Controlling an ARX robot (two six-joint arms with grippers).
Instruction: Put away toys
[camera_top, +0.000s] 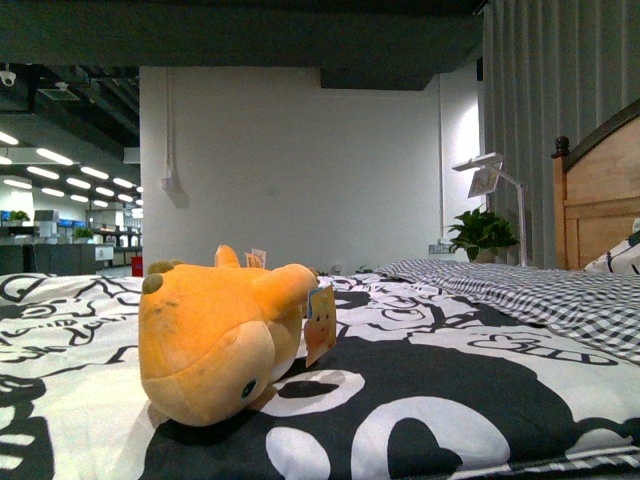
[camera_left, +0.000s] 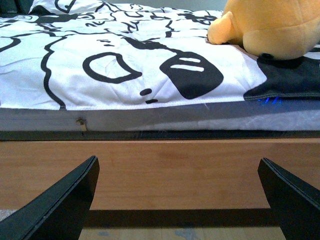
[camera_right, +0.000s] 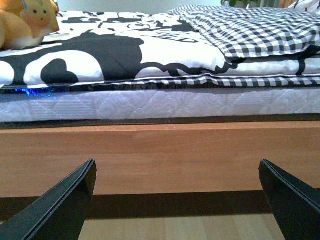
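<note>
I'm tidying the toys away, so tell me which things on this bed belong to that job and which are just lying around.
Part of the job: orange plush toy with its paper tag.

Just there: black-and-white cartoon-print cover, checked blanket, potted plant, lamp, wooden headboard.

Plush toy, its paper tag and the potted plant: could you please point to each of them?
plush toy (camera_top: 215, 335), front view, middle of its orange body.
paper tag (camera_top: 320, 328), front view, centre of the card beside the toy.
potted plant (camera_top: 483, 233), front view, its green leaves.
</note>
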